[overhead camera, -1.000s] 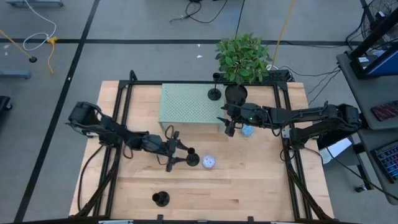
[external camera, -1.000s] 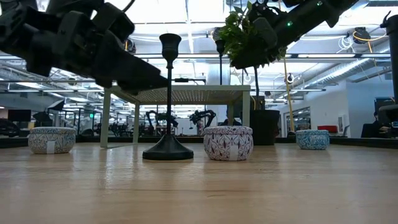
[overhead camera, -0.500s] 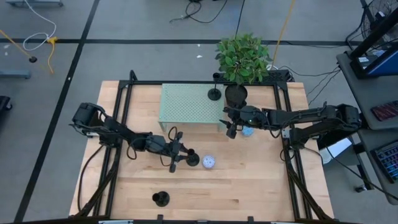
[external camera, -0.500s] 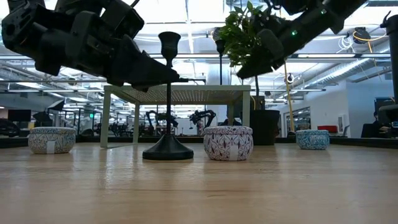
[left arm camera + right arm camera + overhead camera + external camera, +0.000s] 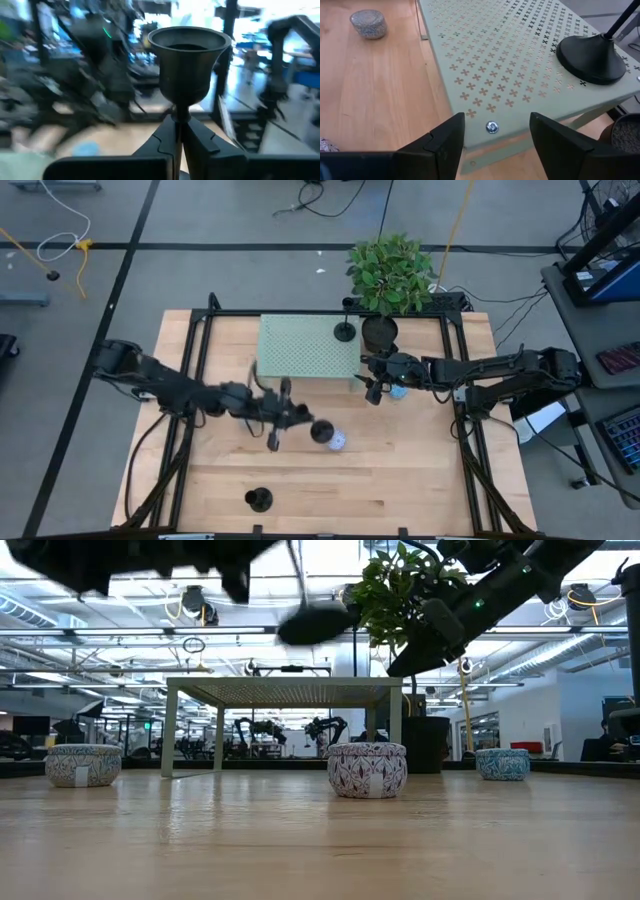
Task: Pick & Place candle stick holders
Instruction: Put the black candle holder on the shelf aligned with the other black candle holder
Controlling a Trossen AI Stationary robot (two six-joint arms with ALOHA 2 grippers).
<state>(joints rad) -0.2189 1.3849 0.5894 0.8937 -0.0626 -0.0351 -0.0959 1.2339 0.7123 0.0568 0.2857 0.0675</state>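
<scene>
Now left gripper (image 5: 283,418) clamps candle holder (image 5: 186,65) stem, lifted off table (image 5: 400,480)

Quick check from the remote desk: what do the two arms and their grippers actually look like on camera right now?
Both arms are dark, near-black jointed links. The left arm shows blurred, with a thin dark cable looping off its base. The right arm carries a small green light near its wrist. The right gripper has two broad, wedge-shaped matte-black jaws; the left gripper has matching dark, angular jaws. No lettering or markings are visible.

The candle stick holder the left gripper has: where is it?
High view: the candle stick holder is in the left gripper, mid-table, beside the patterned tin, in front of the green shelf.
</scene>
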